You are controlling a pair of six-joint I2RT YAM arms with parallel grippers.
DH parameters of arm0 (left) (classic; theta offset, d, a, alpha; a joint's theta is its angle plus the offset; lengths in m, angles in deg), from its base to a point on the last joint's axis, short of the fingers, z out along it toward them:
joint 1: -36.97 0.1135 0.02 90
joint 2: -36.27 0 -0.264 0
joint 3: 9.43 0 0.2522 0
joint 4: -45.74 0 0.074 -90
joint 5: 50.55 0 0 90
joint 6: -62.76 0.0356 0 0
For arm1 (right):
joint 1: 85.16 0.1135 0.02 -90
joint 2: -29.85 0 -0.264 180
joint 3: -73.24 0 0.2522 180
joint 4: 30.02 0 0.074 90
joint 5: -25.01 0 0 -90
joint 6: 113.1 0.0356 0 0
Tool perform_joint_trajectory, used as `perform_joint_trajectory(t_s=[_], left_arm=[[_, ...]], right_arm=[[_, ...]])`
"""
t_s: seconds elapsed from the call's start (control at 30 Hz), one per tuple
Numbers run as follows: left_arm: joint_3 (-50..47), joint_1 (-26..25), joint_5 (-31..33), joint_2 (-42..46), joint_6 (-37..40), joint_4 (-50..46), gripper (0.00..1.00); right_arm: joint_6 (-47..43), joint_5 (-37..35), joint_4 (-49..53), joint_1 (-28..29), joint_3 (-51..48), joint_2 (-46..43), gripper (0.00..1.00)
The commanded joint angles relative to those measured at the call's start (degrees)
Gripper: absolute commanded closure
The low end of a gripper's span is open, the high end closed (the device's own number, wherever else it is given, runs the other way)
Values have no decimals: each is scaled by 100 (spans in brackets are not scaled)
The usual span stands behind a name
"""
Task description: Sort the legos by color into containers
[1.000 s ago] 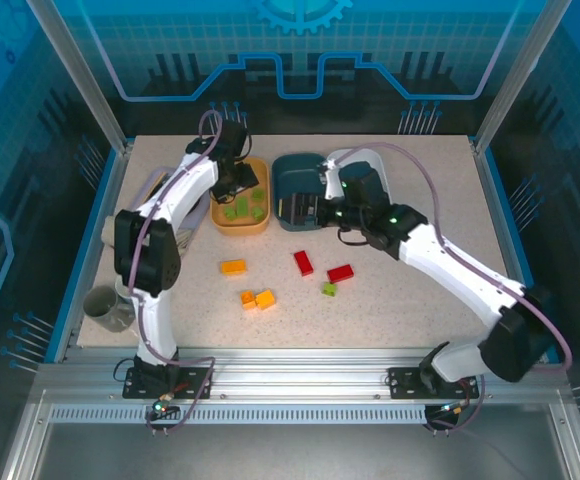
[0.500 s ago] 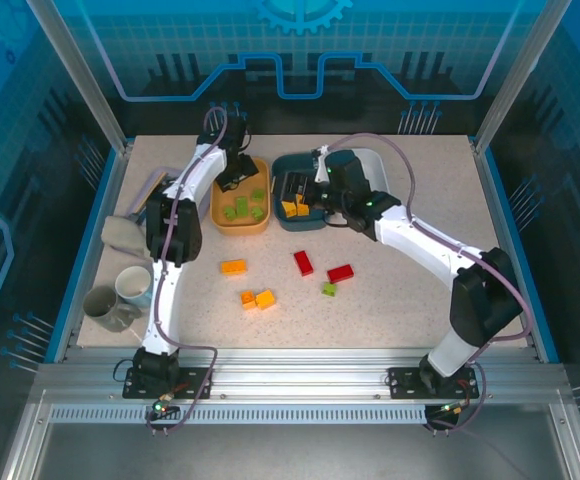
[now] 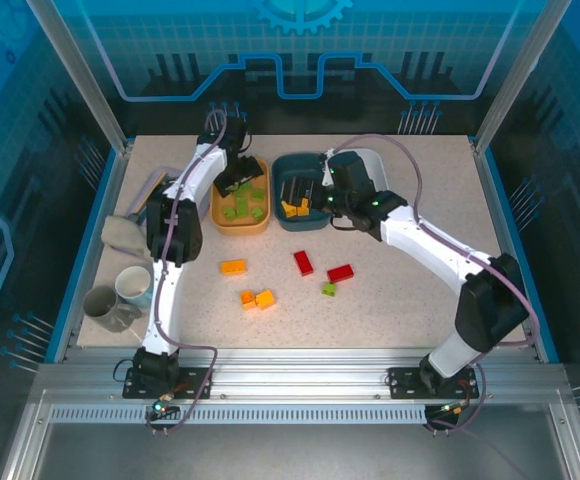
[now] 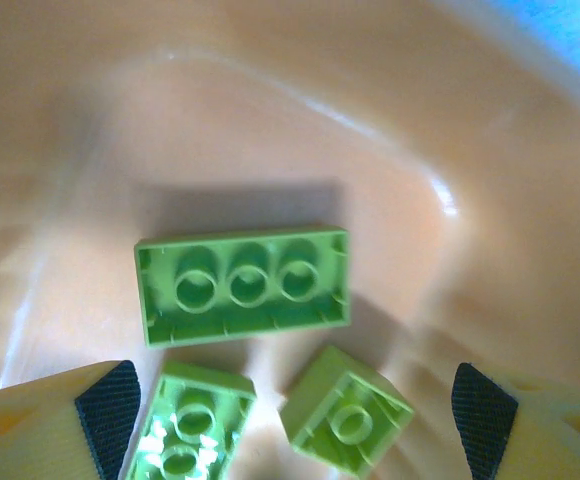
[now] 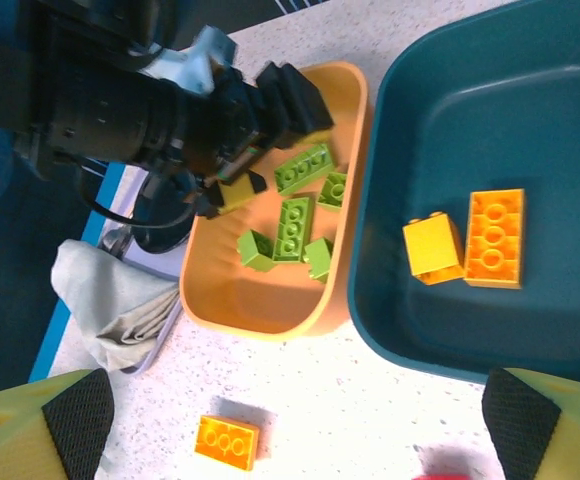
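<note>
Left tool (image 4: pixel 295 400) open, pads wide apart, nothing between them. It hovers low inside the orange tub (image 5: pixel 260 305) at the far left-centre of the table (image 3: pixel 440 185). Three green legos (image 4: pixel 242 285) lie loose on the tub floor under it, undersides up; the right wrist view shows a couple more green ones in the same tub.

Right tool (image 5: pixel 295 420) also open, fingers spread wide, empty. It hangs over the near part of the dark teal tub (image 5: pixel 450 330), which sits just right of the orange tub. Inside the teal tub are a yellow lego (image 5: pixel 433 247) and an orange lego (image 5: pixel 494 238), side by side.

White tub (image 3: pixel 380 158) is right of the teal one, partly hidden behind the right arm; contents can't be told.

Loose on the table nearer than the tubs: single orange brick (image 3: pixel 233 267), orange pair (image 3: pixel 258 299), two red bricks (image 3: pixel 303 263), small green brick (image 3: pixel 329 289).

Left edge: two mugs (image 3: pixel 108 305), grey cloth (image 3: pixel 122 235).
</note>
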Motion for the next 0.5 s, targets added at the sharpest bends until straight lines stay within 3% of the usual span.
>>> perform_joint_trajectory(t_s=[0.0,0.1,0.2,0.3,0.47], left_arm=[[44,-68,-160,1128,-156,-61,15],[-391,-129,-67,1891,-254,-64,14],[-1488,-140,-33,2894,-470,-5,13],[-3147,-158,66,4208,-660,194,12],[-5759,-202,83,6468,-1106,191,11]], right_arm=[[-871,-494,688,200,104,-423,4],[-1293,-594,1164,545,212,-343,5],[-1450,-618,1300,989,160,-188,6],[-1628,-465,1294,1464,283,190,7],[-2095,-160,1862,2097,1336,1440,6]])
